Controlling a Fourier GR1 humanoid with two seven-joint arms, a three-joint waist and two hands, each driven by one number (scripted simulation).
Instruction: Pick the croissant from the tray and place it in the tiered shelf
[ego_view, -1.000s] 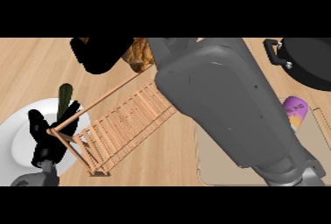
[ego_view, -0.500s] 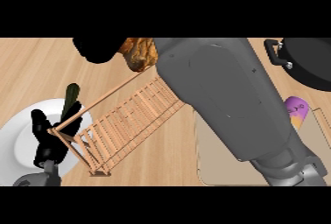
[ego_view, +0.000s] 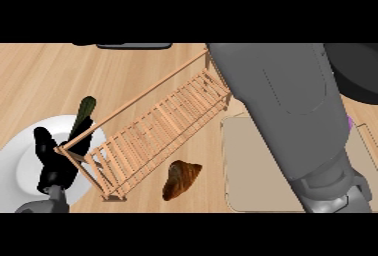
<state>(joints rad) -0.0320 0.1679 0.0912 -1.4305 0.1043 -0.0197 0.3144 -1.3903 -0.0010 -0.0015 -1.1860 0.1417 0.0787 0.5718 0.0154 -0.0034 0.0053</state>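
— what's the surface looking like from your end?

— i see a light wooden countertop (ego_view: 44, 75) with plank grain, one pale beige flat tray (ego_view: 255, 165) on its right part, one white round plate (ego_view: 22, 150) at the left edge, and a dark round object (ego_view: 362, 75) at the upper right that i can't identify

— how many of each?

— one slatted light-wood tiered shelf (ego_view: 159, 130) running diagonally across the middle, one brown glossy croissant (ego_view: 179, 179) lying on the bare counter just beside the shelf's lower end, off the tray and in neither hand, and one dark green long vegetable (ego_view: 85, 112) by the plate

— hands?

— the black left hand (ego_view: 55, 160) shows over the plate, fingers up and relaxed, holding nothing. the big grey right forearm (ego_view: 295, 115) crosses the tray; its hand isn't visible
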